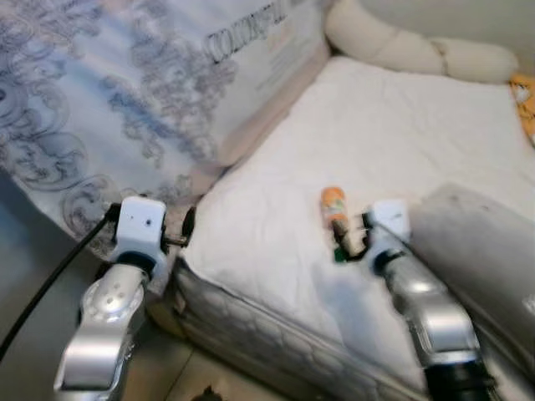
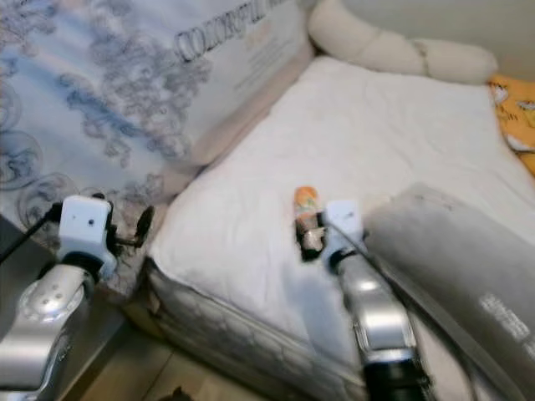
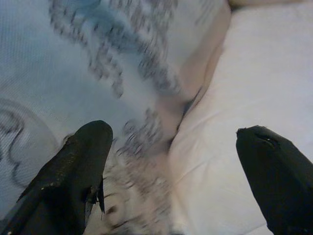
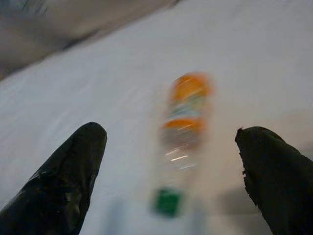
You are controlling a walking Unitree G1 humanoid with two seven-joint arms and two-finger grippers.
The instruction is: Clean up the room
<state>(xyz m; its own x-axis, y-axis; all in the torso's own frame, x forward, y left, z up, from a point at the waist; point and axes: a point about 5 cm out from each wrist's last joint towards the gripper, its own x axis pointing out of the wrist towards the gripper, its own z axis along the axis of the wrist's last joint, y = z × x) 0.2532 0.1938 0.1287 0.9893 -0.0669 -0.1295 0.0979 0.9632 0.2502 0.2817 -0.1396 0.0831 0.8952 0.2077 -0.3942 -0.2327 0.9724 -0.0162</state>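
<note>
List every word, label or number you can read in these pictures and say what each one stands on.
"COLORFUL" in large dark capitals, on the patterned curtain hanging beside the bed; further letters after it are cut off and unclear.
Smaller orange print under that word: too blurred to read.
The orange label on the bottle lying on the bed: blurred, unreadable.
Faint light marks on the grey pillow: unreadable.

My two head eyes look forward and down over the bed (image 1: 276,209), sharing nearly the same scene; my right wrist camera peers close along its fingers (image 4: 68,171), my left likewise at the bed's edge
</note>
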